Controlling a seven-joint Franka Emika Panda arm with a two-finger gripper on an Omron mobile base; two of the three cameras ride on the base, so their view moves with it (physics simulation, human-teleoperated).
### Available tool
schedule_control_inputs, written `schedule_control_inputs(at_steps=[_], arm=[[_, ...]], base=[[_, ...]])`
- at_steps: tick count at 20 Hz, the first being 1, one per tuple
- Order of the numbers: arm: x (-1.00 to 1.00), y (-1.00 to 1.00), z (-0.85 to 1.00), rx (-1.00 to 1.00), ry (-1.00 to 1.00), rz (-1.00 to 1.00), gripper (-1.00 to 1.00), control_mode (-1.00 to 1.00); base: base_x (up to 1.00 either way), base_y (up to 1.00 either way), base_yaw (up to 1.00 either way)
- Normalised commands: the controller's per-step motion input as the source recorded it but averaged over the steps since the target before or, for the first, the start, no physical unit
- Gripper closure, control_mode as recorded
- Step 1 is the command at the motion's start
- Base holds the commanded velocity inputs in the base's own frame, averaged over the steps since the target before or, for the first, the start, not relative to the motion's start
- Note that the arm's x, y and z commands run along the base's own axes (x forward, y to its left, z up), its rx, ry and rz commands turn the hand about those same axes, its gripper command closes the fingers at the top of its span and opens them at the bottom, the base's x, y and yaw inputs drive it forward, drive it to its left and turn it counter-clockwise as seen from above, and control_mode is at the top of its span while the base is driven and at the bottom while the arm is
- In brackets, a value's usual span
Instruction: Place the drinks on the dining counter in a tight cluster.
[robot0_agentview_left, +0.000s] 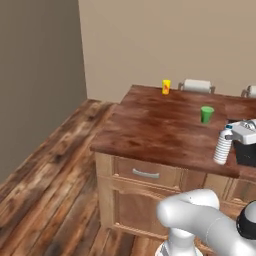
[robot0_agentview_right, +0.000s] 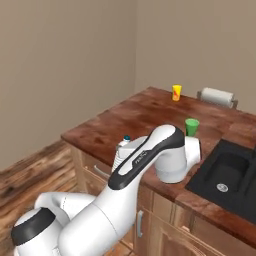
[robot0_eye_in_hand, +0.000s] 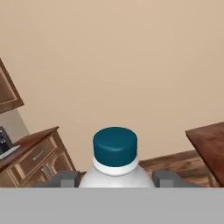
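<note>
Jaws pinch the water bottle (robot0_agentview_left: 222, 148) at its sides. Left base view: the gripper (robot0_agentview_left: 235, 134) holds that bottle upright at the dining counter's (robot0_agentview_left: 150, 125) near edge — a green cup (robot0_agentview_left: 207, 114) and yellow cup (robot0_agentview_left: 166, 86) stand farther back. Right base view: the arm hides most of the bottle, beside a black sink (robot0_agentview_right: 227, 170). Hand view: fingers (robot0_eye_in_hand: 65, 179) flank the bottle's shoulders — dark cap (robot0_eye_in_hand: 115, 145) between.

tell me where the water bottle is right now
The water bottle is in the air by the counter's near edge, right side of the left base view, beside the sink, held between the end effector fingers.
</note>
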Motion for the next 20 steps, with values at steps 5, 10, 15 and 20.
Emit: schedule_control_inputs(at_steps=[5, 10, 15, 20], arm=[[0.0, 0.0, 0.0, 0.0, 0.0, 0.0, 1.0, 1.0], [0.0, 0.0, 0.0, 0.0, 0.0, 0.0, 1.0, 1.0], [0.0, 0.0, 0.0, 0.0, 0.0, 0.0, 1.0, 1.0], [0.0, 0.0, 0.0, 0.0, 0.0, 0.0, 1.0, 1.0]], base=[[0.72, 0.5, -0.25], [0.71, 0.44, -0.31], [0.71, 0.43, -0.31], [0.57, 0.43, -0.22]])
